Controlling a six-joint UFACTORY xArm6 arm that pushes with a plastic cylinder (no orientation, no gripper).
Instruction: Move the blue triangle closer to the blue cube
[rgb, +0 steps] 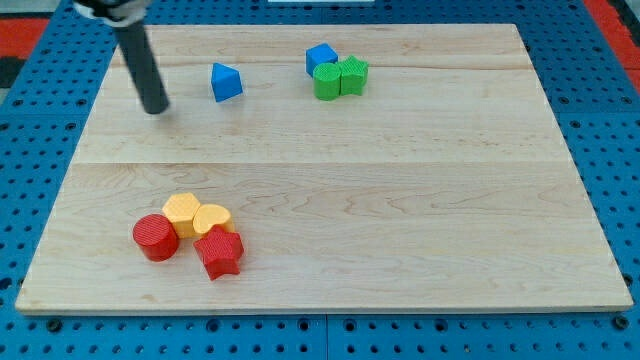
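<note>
None of the gap is closed yet: the blue triangle (226, 82) is seen apart from the blue cube (320, 58), untouched by my tip (156, 109) just to the view's left.

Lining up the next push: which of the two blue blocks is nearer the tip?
The blue triangle, standing alone just to the view's right of my tip. The blue cube lies farther right, touching the two green blocks.

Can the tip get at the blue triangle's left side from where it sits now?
Probably yes. My tip stands to the view's left of the blue triangle, slightly lower, with bare board between them. The blue cube lies beyond to the right, so a rightward push looks unobstructed.
</note>
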